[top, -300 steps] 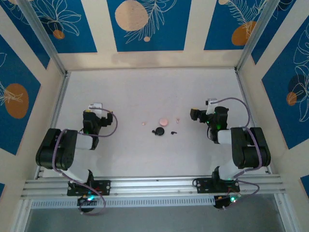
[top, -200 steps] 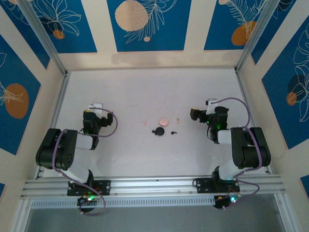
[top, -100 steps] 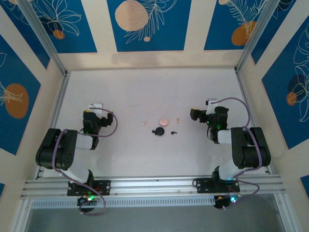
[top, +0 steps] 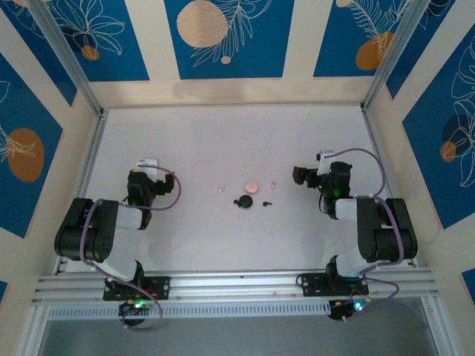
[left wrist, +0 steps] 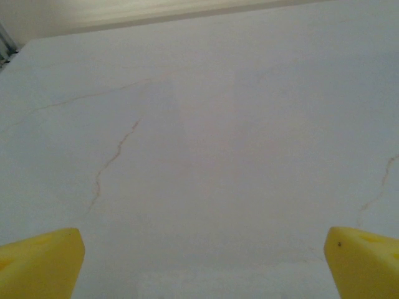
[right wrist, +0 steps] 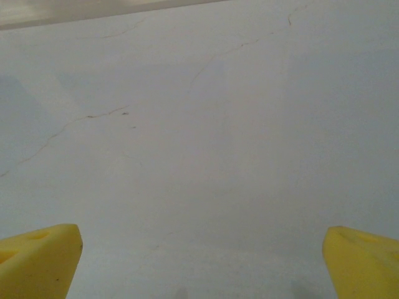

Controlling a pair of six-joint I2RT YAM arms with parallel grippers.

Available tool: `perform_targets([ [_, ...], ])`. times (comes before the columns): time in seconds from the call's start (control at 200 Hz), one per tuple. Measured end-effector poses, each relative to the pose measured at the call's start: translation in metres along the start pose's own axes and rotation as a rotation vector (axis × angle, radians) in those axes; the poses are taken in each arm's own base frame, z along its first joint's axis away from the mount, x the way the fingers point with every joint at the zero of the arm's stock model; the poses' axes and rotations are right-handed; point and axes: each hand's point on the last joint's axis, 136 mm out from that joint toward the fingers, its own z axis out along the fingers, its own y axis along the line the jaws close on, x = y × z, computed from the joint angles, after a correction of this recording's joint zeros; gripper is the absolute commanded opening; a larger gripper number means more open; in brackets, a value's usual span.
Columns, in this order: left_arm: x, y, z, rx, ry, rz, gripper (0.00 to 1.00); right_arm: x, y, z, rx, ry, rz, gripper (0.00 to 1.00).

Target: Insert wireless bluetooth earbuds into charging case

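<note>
White table: hairline cracks are seen in both wrist views. Left gripper and right gripper are spread wide, with nothing gripped. Pink case is set mid-table, black case just at its 7 o'clock. One pale pink earbud is placed at the pink case's 9 o'clock, the other pale pink earbud at 3 o'clock. Black earbud is placed at the black case's 3 o'clock.

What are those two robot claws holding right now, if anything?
Nothing. The left gripper and right gripper are both open over bare table; the earbuds lie loose on it.
</note>
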Motion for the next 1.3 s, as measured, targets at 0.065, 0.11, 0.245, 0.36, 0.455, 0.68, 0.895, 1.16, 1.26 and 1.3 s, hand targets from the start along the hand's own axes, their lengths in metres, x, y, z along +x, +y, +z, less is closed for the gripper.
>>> perform_targets([
  [0.065, -0.008, 0.000, -0.004, 0.008, -0.001, 0.008, 0.90, -0.017, 0.003, -0.007, -0.001, -0.006, 0.002, 0.99],
  [0.11, -0.018, 0.000, -0.008, 0.009, -0.003, 0.015, 0.89, -0.031, 0.006, -0.013, -0.001, -0.005, 0.011, 0.99],
  [0.245, -0.073, -0.002, -0.021, 0.036, -0.040, 0.001, 0.81, -0.081, 0.018, -0.036, -0.011, 0.015, 0.039, 0.99],
  [0.36, -0.120, -0.011, -0.033, 0.078, -0.049, -0.018, 0.73, -0.108, 0.029, -0.056, -0.016, 0.090, 0.097, 0.99],
  [0.455, -0.135, -0.023, -0.040, 0.127, 0.002, -0.035, 0.70, -0.109, 0.040, -0.068, -0.018, 0.189, 0.149, 0.99],
  [0.68, -0.105, -0.050, -0.051, 0.216, 0.250, -0.099, 0.68, -0.073, 0.099, -0.084, -0.079, 0.492, 0.176, 0.99],
  [0.895, -0.062, -0.056, -0.062, 0.219, 0.448, -0.182, 0.66, -0.043, 0.150, -0.077, -0.089, 0.736, 0.168, 0.99],
  [1.16, -0.045, -0.059, -0.063, 0.213, 0.519, -0.236, 0.66, 0.010, 0.178, -0.046, -0.011, 0.989, 0.193, 0.74],
  [1.26, -0.036, -0.061, -0.060, 0.214, 0.551, -0.241, 0.66, 0.027, 0.186, -0.031, 0.018, 1.064, 0.190, 0.74],
  [1.3, -0.033, -0.062, -0.059, 0.213, 0.561, -0.240, 0.66, 0.033, 0.188, -0.025, 0.028, 1.086, 0.185, 0.74],
])
